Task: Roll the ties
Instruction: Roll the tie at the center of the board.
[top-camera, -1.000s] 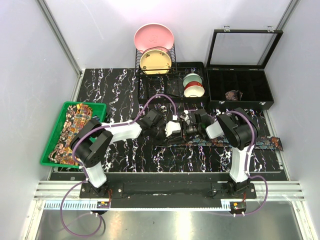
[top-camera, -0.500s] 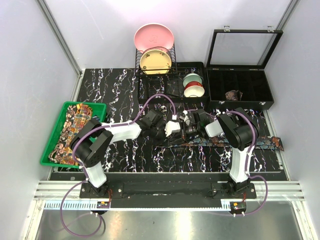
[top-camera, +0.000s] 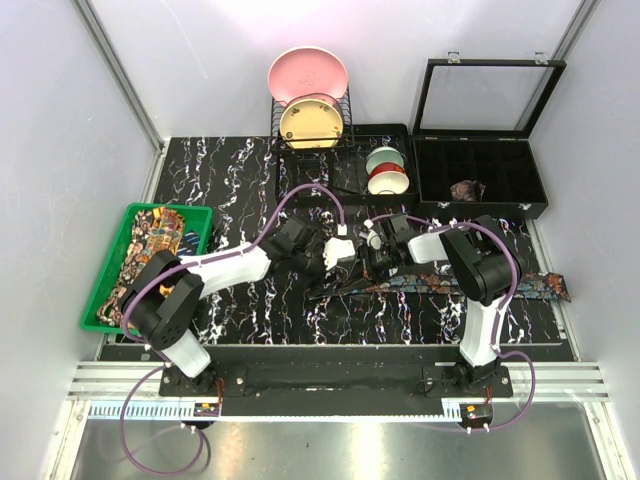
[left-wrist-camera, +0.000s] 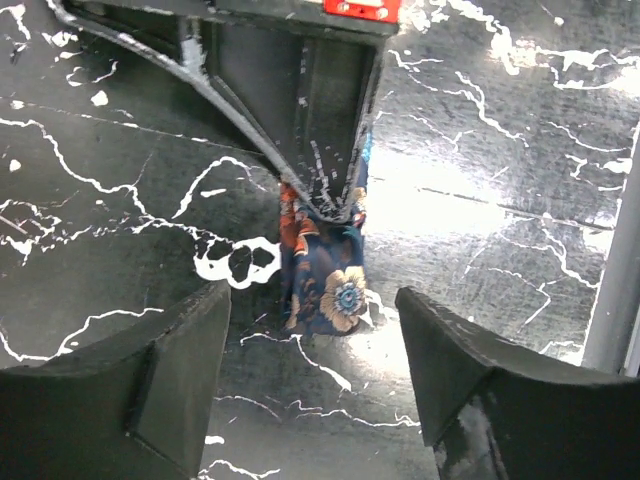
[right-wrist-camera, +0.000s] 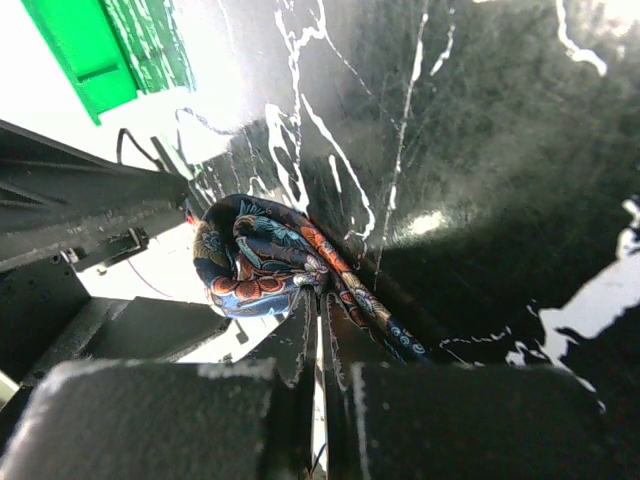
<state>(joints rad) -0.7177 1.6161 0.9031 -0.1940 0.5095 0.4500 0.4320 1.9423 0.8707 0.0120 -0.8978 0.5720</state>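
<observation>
A dark blue tie with reddish motifs (top-camera: 450, 282) lies along the front of the marble table (top-camera: 240, 180), with its far end at the right edge. My right gripper (top-camera: 368, 258) is shut on its partly coiled left end (right-wrist-camera: 255, 262), fingertips (right-wrist-camera: 300, 320) pinched together on the fabric. My left gripper (top-camera: 338, 250) is open and empty just left of it. In the left wrist view the left gripper (left-wrist-camera: 312, 300) straddles the hanging tie end (left-wrist-camera: 325, 285) without touching it. Yellow-orange paisley ties (top-camera: 150, 250) lie in a green tray (top-camera: 100, 290).
A black compartment case (top-camera: 480, 207) with its lid open stands at the back right and holds a small brownish rolled tie (top-camera: 466, 189). A rack with a pink plate (top-camera: 308, 72) and a yellow plate, plus stacked bowls (top-camera: 386, 170), stands at the back centre.
My left gripper has drawn back a little to the left and away from the coil, and the left arm has shifted. My right gripper still holds the tie end.
</observation>
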